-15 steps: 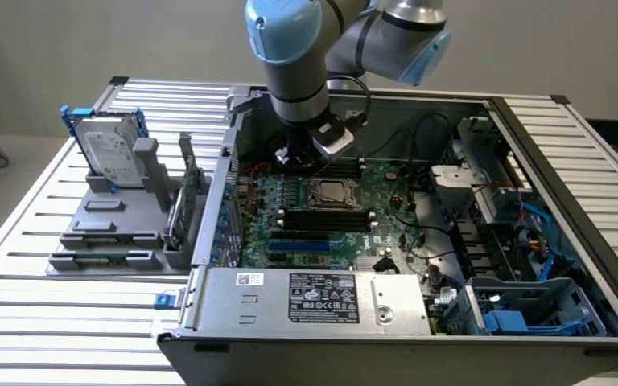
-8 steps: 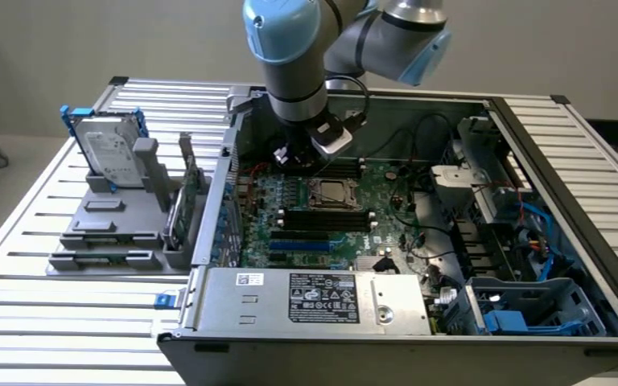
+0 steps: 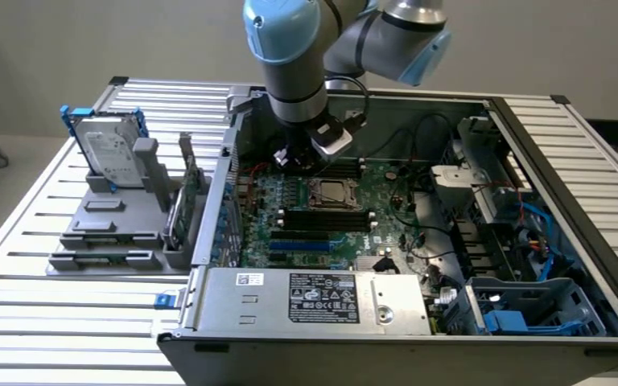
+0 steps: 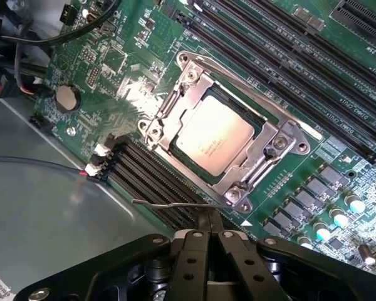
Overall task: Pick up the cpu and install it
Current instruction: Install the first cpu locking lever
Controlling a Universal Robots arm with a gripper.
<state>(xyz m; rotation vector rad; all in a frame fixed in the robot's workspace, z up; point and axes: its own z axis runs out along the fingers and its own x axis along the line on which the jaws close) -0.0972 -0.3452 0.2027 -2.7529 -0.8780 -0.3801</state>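
The cpu (image 4: pixel 214 136), a small square chip with a pale silvery top, lies flat inside the metal-framed socket (image 4: pixel 282 141) of the green board (image 4: pixel 338 182). In the exterior view the cpu (image 3: pixel 331 191) sits in the middle of the board inside the open computer case. My gripper (image 4: pixel 208 216) is shut, its two black fingers pressed together with nothing visible between them. Its tip is just short of the socket, close to a thin metal lever rod (image 4: pixel 175 204). Seen in the exterior view, the gripper (image 3: pixel 293 161) hangs low over the board, a little to the left of and behind the socket.
Black memory slots (image 4: pixel 144 169) run on both sides of the socket. Cables cross the case at the exterior view's right. A silver power supply (image 3: pixel 309 297) and a blue drive cage (image 3: pixel 534 310) fill the front. A hard drive (image 3: pixel 110 149) stands in a grey fixture outside the case.
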